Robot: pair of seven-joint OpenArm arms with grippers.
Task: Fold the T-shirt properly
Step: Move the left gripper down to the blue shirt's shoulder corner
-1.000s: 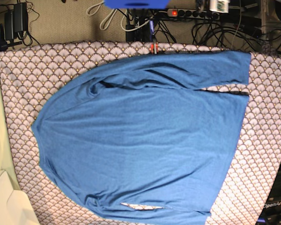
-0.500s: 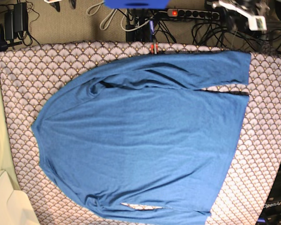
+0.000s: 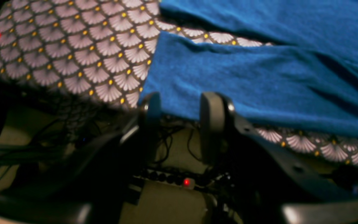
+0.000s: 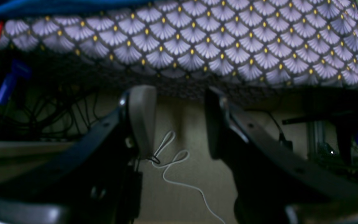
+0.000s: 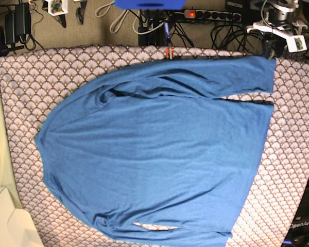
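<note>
The blue T-shirt point(image 5: 159, 149) lies spread flat on the scallop-patterned cloth point(image 5: 36, 77), with one long sleeve point(image 5: 221, 77) folded along the far edge. My left gripper point(image 5: 270, 47) is open and empty at the far right table edge, just short of the sleeve cuff. In the left wrist view the gripper point(image 3: 180, 115) has its fingers point(image 3: 211, 118) at the cuff's edge point(image 3: 179, 90). My right gripper point(image 5: 71, 17) is open and empty beyond the far left table edge. In the right wrist view it point(image 4: 177, 121) hangs over the floor, with only a sliver of the shirt point(image 4: 42, 7) in sight.
A power strip with a red light point(image 5: 191, 14) and tangled cables point(image 5: 232, 33) lie on the floor behind the table. A red clamp point(image 5: 169, 52) grips the far table edge. A white object point(image 5: 7, 226) sits at the near left corner.
Both arms have come into the base view from the far side. The left arm has moved toward the sleeve cuff. The shirt has not moved.
</note>
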